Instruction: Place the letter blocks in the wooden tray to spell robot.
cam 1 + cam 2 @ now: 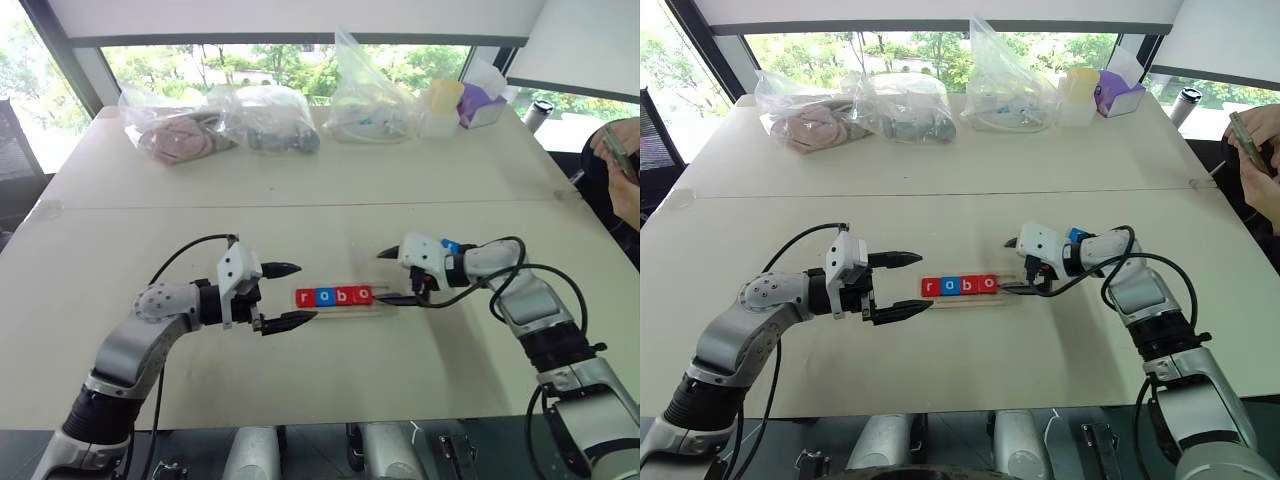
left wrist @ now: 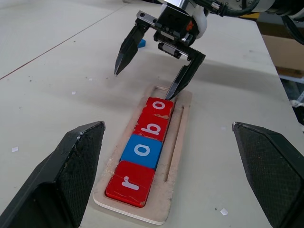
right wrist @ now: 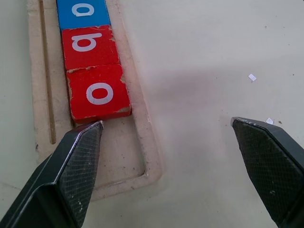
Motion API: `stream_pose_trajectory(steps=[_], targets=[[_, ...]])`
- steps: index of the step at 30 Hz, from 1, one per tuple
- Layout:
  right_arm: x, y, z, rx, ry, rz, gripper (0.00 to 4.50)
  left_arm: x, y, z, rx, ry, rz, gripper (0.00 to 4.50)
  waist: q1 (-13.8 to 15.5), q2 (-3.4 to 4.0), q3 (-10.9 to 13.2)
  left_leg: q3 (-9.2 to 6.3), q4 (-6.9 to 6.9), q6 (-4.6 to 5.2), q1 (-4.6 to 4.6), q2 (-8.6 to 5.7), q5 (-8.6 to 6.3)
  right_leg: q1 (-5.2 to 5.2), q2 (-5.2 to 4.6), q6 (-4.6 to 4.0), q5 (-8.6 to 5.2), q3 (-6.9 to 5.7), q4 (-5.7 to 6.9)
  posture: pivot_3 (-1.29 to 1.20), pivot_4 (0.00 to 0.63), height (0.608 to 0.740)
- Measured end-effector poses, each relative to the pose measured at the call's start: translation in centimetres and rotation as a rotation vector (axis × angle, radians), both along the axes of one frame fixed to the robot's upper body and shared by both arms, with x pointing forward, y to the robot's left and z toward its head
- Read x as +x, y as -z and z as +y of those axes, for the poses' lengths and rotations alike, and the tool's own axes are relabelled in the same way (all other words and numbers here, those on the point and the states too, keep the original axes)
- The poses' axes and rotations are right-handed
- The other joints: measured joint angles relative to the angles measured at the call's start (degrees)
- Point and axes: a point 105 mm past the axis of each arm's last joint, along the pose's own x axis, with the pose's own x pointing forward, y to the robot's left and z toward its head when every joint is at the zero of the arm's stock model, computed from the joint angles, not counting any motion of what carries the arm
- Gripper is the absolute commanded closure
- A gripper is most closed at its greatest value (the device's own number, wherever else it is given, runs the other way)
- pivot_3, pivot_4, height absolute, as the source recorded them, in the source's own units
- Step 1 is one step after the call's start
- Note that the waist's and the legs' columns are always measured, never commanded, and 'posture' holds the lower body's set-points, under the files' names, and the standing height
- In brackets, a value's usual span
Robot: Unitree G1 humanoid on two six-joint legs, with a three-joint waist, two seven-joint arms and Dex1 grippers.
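Note:
The wooden tray [image 2: 179, 142] lies mid-table between my two grippers. Four letter blocks sit in it in a row: red "r" [image 2: 130, 183], blue "o" [image 2: 144, 150], red "b" [image 3: 90, 45] and red "o" [image 3: 99, 92]. The slot past the last "o" is bare wood. A blue block [image 1: 451, 245] lies flat on the table behind my right wrist. My right gripper [image 1: 380, 277] is open at the tray's right end, one fingertip [image 3: 88, 137] low beside the red "o". My left gripper [image 1: 308, 292] is open at the tray's left end, holding nothing.
Clear plastic bags [image 1: 220, 125] with contents line the table's far edge, with a purple box [image 1: 482, 105] and a container at the back right. A person's hands [image 1: 622, 165] holding a phone are at the right edge.

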Motion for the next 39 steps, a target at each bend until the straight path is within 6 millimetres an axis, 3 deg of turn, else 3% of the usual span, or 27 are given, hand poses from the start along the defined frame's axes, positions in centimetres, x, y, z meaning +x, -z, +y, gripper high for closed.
stream_pose_trajectory(steps=[6, 12, 17, 23, 39], targets=[[0.3, -1.1, -2.7, -0.057, 0.06, -0.028, 0.07, -0.1, 0.1, 0.0, 0.0, -0.003, 0.005, 0.0, 0.07, 0.0, 0.0, 0.01, 0.01, 0.0, 0.0, -0.01, 0.0, 0.0, -0.01, 0.0, 0.0, 0.0, -0.02, 0.0, 0.15, 0.74], [2.7, -3.6, -6.1, 0.049, 0.367, -0.126, 0.07, -0.1, 0.2, 0.0, -0.005, -0.002, 0.005, 0.0, -0.11, 0.0, 0.0, 0.0, 0.0, 0.0, 0.02, 0.0, 0.0, 0.0, 0.01, -0.01, 0.0, 0.01, 0.04, 0.0, 0.15, 0.74], [4.7, -2.7, -7.8, 0.151, 0.707, -0.132, 0.07, 0.0, 0.2, -0.2, -0.006, 0.004, 0.006, 0.0, -0.03, 0.01, -0.01, 0.0, 0.0, 0.0, 0.01, 0.0, 0.0, -0.01, 0.0, -0.01, 0.0, 0.01, 0.04, 0.0, 0.15, 0.74], [5.1, -0.6, -10.3, 0.213, 1.086, -0.041, 0.07, 0.4, 0.0, -0.3, -0.001, 0.006, -0.003, 0.0, 0.04, 0.03, -0.02, 0.01, 0.0, 0.0, -0.02, -0.01, 0.0, -0.01, -0.02, -0.01, 0.0, 0.03, 0.02, 0.0, 0.15, 0.74], [1.7, 0.8, -7.6, 0.416, 1.494, 0.084, 0.07, 0.5, 0.2, -0.4, -0.01, 0.007, -0.004, 0.0, -0.14, 0.06, -0.06, -0.05, -0.07, 0.0, -0.01, 0.02, 0.0, -0.05, 0.03, -0.01, 0.0, 0.02, 0.06, 0.0, 0.15, 0.74]])
